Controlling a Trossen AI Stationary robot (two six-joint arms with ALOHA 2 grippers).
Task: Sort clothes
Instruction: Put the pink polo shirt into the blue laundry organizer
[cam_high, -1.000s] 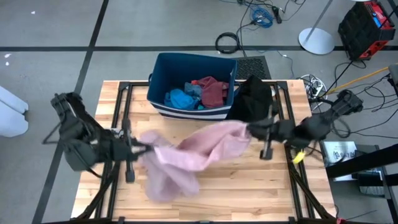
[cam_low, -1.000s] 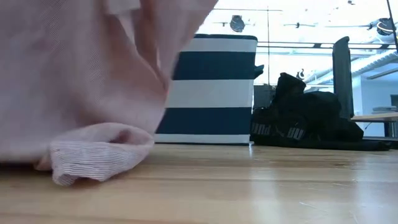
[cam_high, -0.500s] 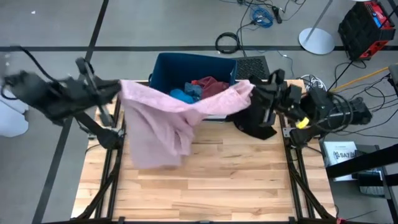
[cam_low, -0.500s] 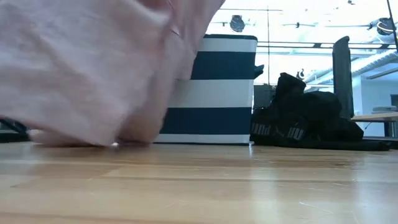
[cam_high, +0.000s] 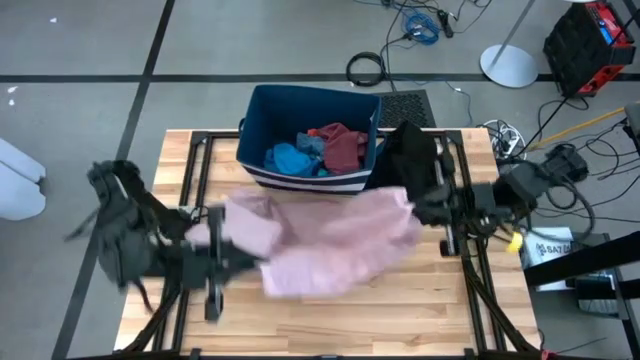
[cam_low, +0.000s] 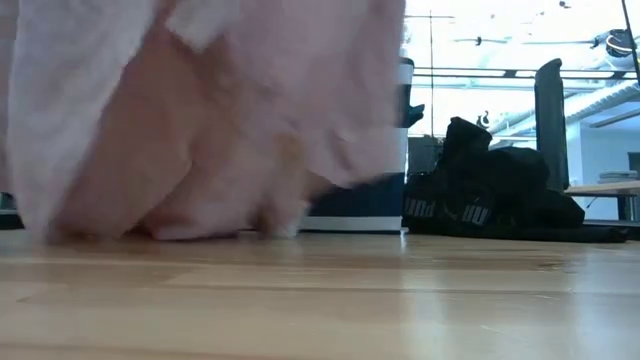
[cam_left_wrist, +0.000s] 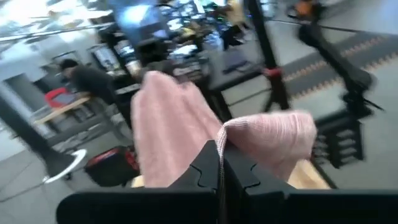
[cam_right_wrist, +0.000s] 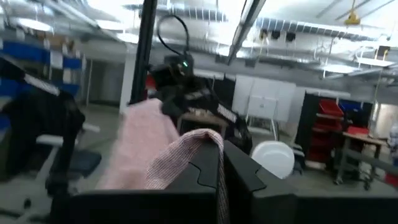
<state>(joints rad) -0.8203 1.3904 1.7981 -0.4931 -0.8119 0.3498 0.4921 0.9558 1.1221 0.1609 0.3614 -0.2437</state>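
A pale pink garment (cam_high: 330, 245) is stretched between my two grippers over the middle of the table. My left gripper (cam_high: 230, 250) is shut on its left end and my right gripper (cam_high: 418, 210) on its right end. In the low view the garment (cam_low: 200, 120) hangs like a curtain, and its lower folds reach the table top. The dark blue striped bin (cam_high: 262, 112) at the far edge holds blue, teal and maroon clothes (cam_high: 320, 148). A black garment (cam_high: 405, 152) lies heaped on the table against the bin's right side. My left gripper pinches a folded edge of the pink garment's left end (cam_left_wrist: 249, 134) between its two shut fingers (cam_left_wrist: 205, 165), coming in level from the table's left. The cloth bunches over the fingertips and hangs down from them. My right gripper pinches the garment's right edge (cam_right_wrist: 186, 146) between its shut fingers (cam_right_wrist: 239, 168), coming in about level from the table's right. The cloth drapes away from the fingertips and sags toward the other arm.
The black heap (cam_low: 490, 195) lies at the far right of the table. The bin (cam_low: 404, 140) is mostly hidden behind the pink cloth in the low view. Bare wood (cam_high: 340, 320) shows along the near edge. Cables and stands lie on the floor beyond the table.
Both grippers swung up and toward the far edge, carrying the pink garment off the table over the bin, then came back down toward the middle. The garment now hangs spread wider between them, less bunched than before, its lower folds down at the table.
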